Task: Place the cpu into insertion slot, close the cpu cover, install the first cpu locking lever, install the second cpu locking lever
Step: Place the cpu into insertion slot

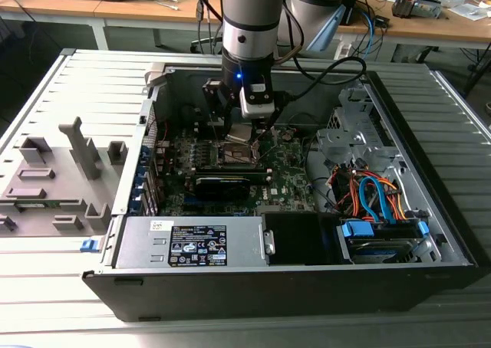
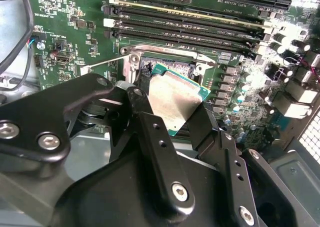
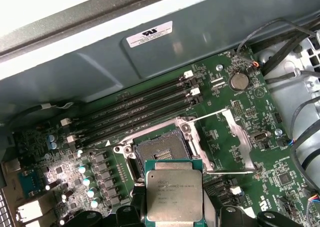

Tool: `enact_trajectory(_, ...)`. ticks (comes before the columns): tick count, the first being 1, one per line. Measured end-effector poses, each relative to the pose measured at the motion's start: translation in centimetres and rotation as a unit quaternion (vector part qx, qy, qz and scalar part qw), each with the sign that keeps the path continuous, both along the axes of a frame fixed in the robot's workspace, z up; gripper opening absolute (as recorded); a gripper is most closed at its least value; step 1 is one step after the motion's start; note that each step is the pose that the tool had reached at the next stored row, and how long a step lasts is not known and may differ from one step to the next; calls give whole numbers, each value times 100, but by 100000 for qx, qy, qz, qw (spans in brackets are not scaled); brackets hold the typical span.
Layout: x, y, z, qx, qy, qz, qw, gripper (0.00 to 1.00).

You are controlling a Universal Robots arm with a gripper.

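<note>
Pinching opposite edges, the black metal gripper (image 2: 172, 108) is clamped on the flat square silver-topped cpu (image 2: 175, 93), top face left clear. The chip is held just over the dark square insertion slot (image 3: 160, 149); contact cannot be told. The thin silvery cpu cover (image 3: 237, 137) is laid open alongside, socket exposed for seating.

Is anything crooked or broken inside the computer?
Nothing looks broken. The cpu is clamped by its edges in the gripper, above the empty insertion slot rather than in it, and the cpu cover stands flipped open beside the slot.
</note>
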State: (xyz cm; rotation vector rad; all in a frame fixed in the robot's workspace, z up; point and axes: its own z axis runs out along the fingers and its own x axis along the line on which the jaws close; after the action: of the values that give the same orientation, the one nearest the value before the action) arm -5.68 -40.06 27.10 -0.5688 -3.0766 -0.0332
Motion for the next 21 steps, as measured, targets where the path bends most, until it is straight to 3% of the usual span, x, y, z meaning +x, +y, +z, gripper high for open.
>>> enact_trajectory(21,0,0,-6,-210,2,-1608,99987,54)
